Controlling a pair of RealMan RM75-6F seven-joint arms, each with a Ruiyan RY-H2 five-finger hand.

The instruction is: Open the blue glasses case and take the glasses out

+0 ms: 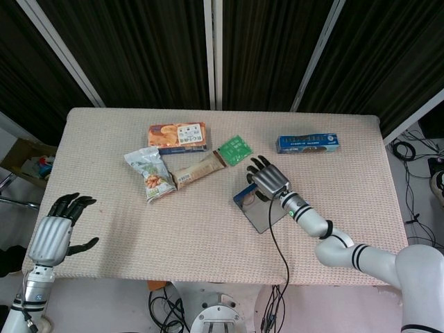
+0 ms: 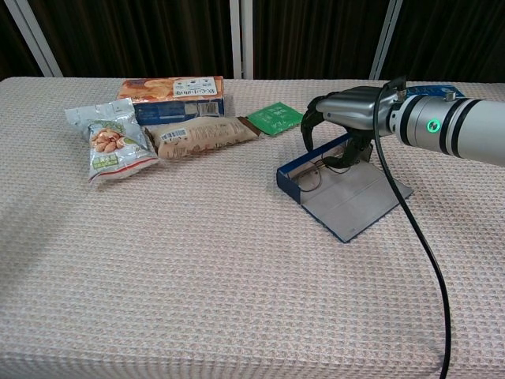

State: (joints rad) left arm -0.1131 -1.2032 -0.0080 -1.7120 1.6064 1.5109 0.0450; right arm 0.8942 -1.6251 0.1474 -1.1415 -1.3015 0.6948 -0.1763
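Observation:
The blue glasses case (image 2: 288,180) lies open right of the table's centre, its grey lid (image 2: 355,207) flat on the cloth toward me; in the head view the case (image 1: 253,211) shows partly under the hand. Thin-framed glasses (image 2: 316,175) lie inside the tray. My right hand (image 2: 347,106) (image 1: 269,180) hovers over the case's far end, fingers curled down behind its far wall, only the thumb inside it. A grip on the glasses cannot be made out. My left hand (image 1: 59,229) hangs off the table's near left corner, fingers spread, holding nothing.
Behind the case lie a green packet (image 2: 276,118), a brown snack bar (image 2: 201,136), a bag of nuts (image 2: 110,142) and an orange snack box (image 2: 173,88). A blue box (image 1: 307,143) sits at the back right. A black cable (image 2: 418,253) trails from the right wrist.

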